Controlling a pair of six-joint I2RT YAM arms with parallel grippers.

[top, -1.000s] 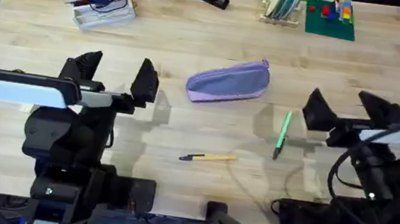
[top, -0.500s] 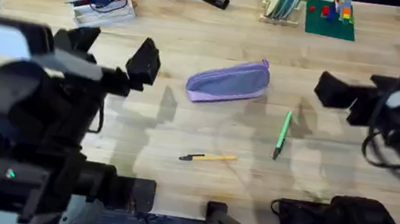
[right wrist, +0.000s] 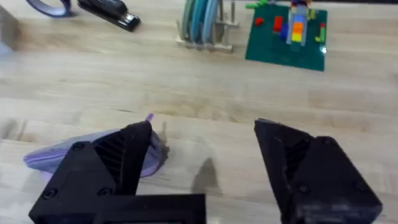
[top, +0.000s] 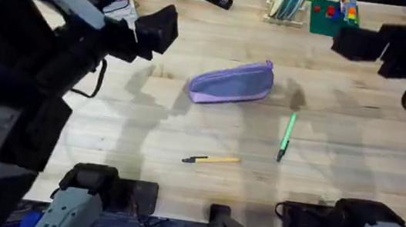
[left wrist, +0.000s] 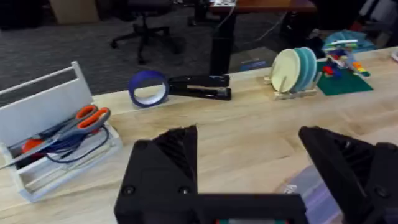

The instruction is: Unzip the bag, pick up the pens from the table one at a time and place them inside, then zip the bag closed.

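I see both arms raised high over surface (top: 210, 122); left end effector (left wrist: 252, 171) fingers apart, right end effector (right wrist: 202, 165) fingers apart, bag (top: 232, 82) between.

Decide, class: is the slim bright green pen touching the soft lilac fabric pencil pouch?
Apart. The overhead view shows bare wooden table between the slim bright green pen and the soft lilac fabric pencil pouch.

L claw (left wrist: 249, 165) open over table (left wrist: 249, 127); bag (left wrist: 314, 193) edge between fingers; scissors (left wrist: 68, 127) in tray.

Pens (top: 286, 136) before bag (top: 232, 82), apparently apart
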